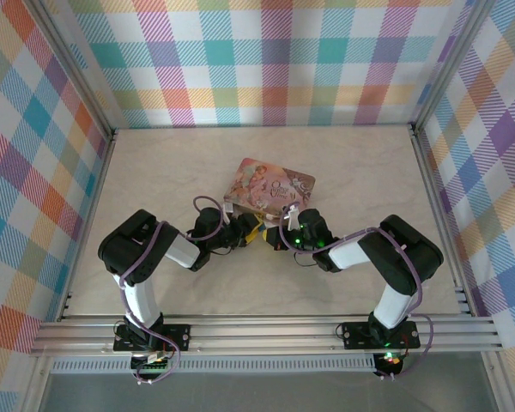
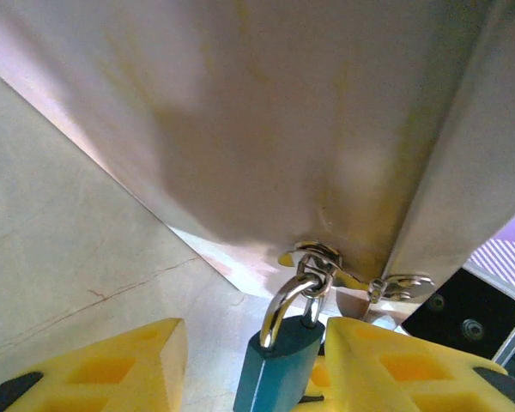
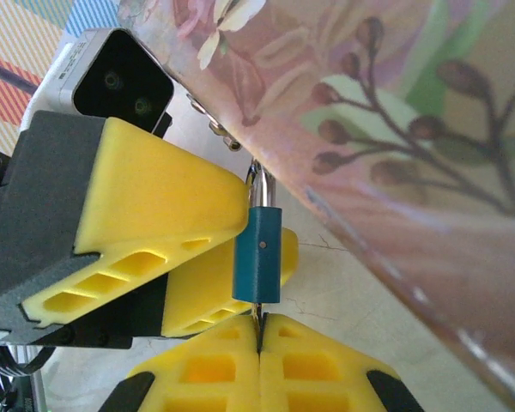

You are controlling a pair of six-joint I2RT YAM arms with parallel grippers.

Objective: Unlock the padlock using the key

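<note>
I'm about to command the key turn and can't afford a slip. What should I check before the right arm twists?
1. Key gripped: ok. The right pincer is shut on the key, which shows as a thin metal sliver.
2. Key at the padlock: ok. It meets the underside, but how deep it sits cannot tell.
3. Padlock braced: not ok. The left pincer straddles it, with one finger touching and the other finger apart.
4. Shackle closed through the hasp: ok, so there is a lock to turn.
5. Tin steady under a twist: cannot tell.
</note>
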